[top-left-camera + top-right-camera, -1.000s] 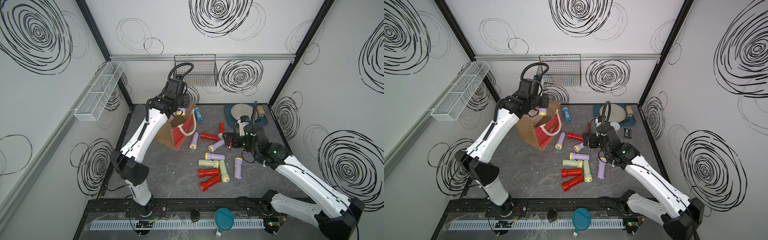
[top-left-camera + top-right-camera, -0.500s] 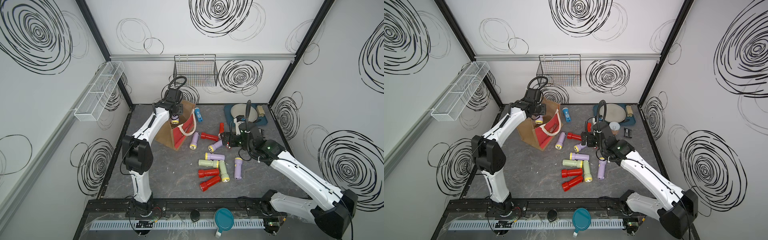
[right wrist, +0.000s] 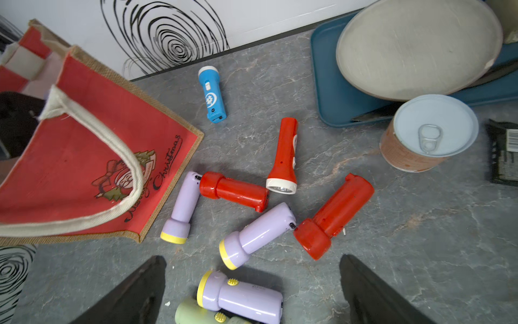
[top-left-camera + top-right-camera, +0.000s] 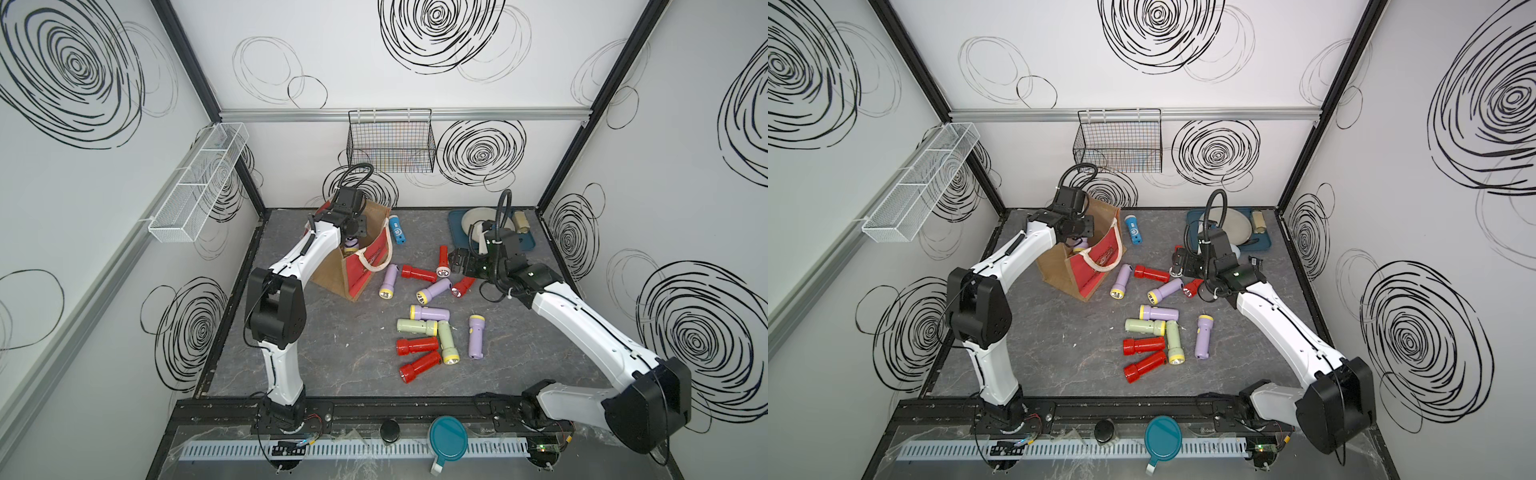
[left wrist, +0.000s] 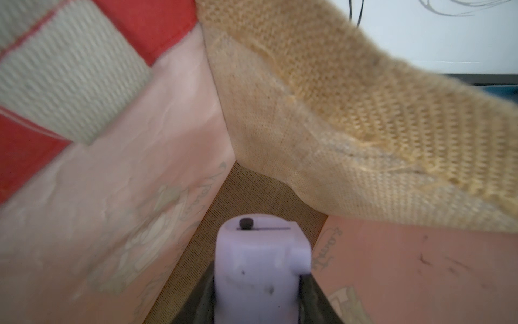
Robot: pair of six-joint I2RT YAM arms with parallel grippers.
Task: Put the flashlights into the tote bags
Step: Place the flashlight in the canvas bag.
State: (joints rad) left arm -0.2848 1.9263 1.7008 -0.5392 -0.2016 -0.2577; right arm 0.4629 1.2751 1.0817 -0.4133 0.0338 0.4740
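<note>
While the left tool [image 5: 258, 294] is clamped nearly closed on a lilac flashlight [image 5: 260, 252], gripping its body from both sides, that flashlight sits inside the tote bag [image 4: 368, 270]. Its far end points past the fingertips toward the bag's woven floor; whether it touches cannot be told. Pale pink lining [image 5: 98, 196] rises on either side of the tool, and a cream handle [image 5: 64, 81] shows close by. The bag stands open on the counter [image 4: 332, 357].

The right tool [image 3: 252, 261] is spread wide and holds nothing, hovering above loose flashlights [image 4: 434, 289]. Directly below its gap lies a second lilac flashlight [image 3: 256, 235], with a red flashlight [image 3: 333, 216] just beside its tail. Farther ahead lie two more red flashlights [image 3: 234, 192] and another lilac flashlight [image 3: 182, 207], and beyond them a blue flashlight [image 3: 211, 94] near the wall. To one side of the tool stand a tan can [image 3: 429, 134] and a teal tray [image 3: 330, 92]. Back toward that arm's base lies a cluster of green, red and lilac flashlights [image 4: 417, 345].
</note>
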